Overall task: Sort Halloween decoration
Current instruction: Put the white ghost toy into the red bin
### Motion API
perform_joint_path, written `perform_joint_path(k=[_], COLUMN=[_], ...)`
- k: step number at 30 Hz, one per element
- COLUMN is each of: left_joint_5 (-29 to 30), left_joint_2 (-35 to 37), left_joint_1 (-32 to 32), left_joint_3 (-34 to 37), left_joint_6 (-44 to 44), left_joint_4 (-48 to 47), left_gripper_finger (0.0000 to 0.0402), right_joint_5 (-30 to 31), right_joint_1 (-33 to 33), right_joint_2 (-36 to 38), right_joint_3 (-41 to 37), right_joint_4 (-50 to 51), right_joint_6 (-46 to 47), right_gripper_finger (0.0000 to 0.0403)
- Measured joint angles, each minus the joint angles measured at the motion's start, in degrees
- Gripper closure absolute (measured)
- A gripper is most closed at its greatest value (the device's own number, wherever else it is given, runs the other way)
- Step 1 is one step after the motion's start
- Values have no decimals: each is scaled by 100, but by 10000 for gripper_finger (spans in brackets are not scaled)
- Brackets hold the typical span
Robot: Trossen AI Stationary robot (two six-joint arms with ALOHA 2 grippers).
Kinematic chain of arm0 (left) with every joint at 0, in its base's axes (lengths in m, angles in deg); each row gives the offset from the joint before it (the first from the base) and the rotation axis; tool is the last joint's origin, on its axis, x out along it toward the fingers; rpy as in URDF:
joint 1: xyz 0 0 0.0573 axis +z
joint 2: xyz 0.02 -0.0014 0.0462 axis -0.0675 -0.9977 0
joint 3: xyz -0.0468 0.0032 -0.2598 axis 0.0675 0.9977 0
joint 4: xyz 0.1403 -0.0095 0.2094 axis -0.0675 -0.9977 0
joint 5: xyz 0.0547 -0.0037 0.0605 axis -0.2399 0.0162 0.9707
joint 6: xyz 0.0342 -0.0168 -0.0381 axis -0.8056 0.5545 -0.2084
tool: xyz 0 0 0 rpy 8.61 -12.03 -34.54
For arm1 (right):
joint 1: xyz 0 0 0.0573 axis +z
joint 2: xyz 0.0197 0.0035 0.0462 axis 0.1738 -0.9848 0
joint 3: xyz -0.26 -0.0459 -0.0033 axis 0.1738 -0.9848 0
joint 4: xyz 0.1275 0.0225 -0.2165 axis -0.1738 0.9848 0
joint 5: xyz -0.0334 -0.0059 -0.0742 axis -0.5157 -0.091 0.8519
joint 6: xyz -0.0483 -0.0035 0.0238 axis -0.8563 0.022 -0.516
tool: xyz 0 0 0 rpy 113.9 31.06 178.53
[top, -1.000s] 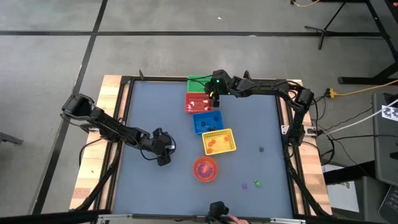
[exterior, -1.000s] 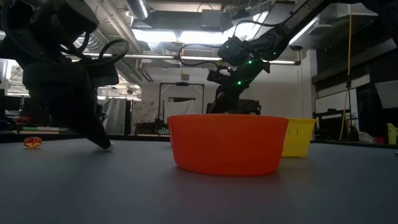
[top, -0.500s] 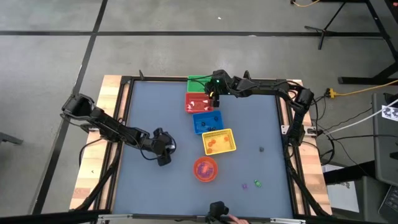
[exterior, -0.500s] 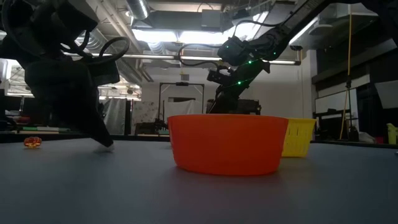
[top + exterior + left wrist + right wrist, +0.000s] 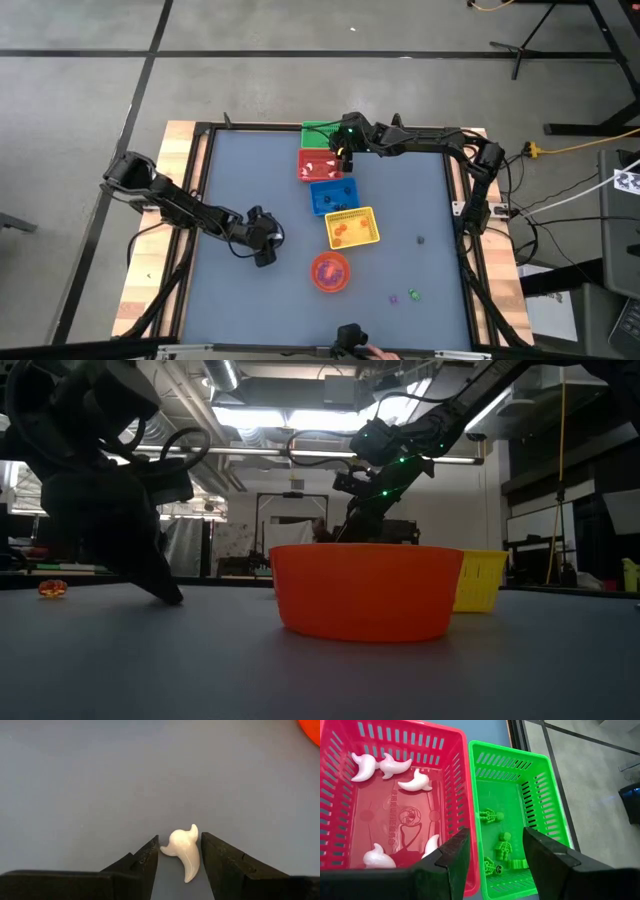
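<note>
A small white ghost trinket (image 5: 183,851) lies on the grey table between the fingers of my left gripper (image 5: 180,857), which is open and low over the table left of centre (image 5: 262,255). My right gripper (image 5: 495,860) hangs open at the far side (image 5: 345,150), above the wall shared by the red basket (image 5: 350,815) and the green basket (image 5: 555,815), with nothing between its fingers. White ghosts (image 5: 395,766) lie in the red basket and green skeletons (image 5: 504,845) in the green one. My left gripper straddles the ghost from above at a slant, one finger on each side. The ghost's pointed tip (image 5: 163,851) reaches the one finger (image 5: 150,857); whether it touches I cannot tell. The ghost lies flat on the table.
A blue basket (image 5: 332,196), a yellow basket (image 5: 352,227) and a round orange bowl (image 5: 331,271) follow in a row toward the near edge. Loose trinkets lie at the right: a dark one (image 5: 420,239), a purple one (image 5: 393,297), a green one (image 5: 414,294). A tiny pumpkin (image 5: 52,588) sits farther off.
</note>
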Motion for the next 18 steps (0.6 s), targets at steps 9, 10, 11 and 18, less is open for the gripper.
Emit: perform_joint_path(k=[9, 10, 11, 18], left_joint_5=[17, 16, 15, -28], left_joint_2=[-6, -8, -9, -15], left_joint_1=[2, 4, 4, 4], left_joint_3=[0, 0, 0, 0], left_joint_6=[2, 3, 4, 10], left_joint_4=[-48, -47, -46, -37], left_gripper_finger=[288, 295, 301, 331], right_joint_5=[0, 0, 0, 0], right_joint_1=[2, 2, 0, 2], right_joint_2=[2, 2, 2, 2], right_joint_3=[0, 0, -2, -1], right_joint_4=[4, 4, 4, 6], right_joint_6=[0, 0, 0, 2], right_gripper_finger=[221, 221, 221, 221])
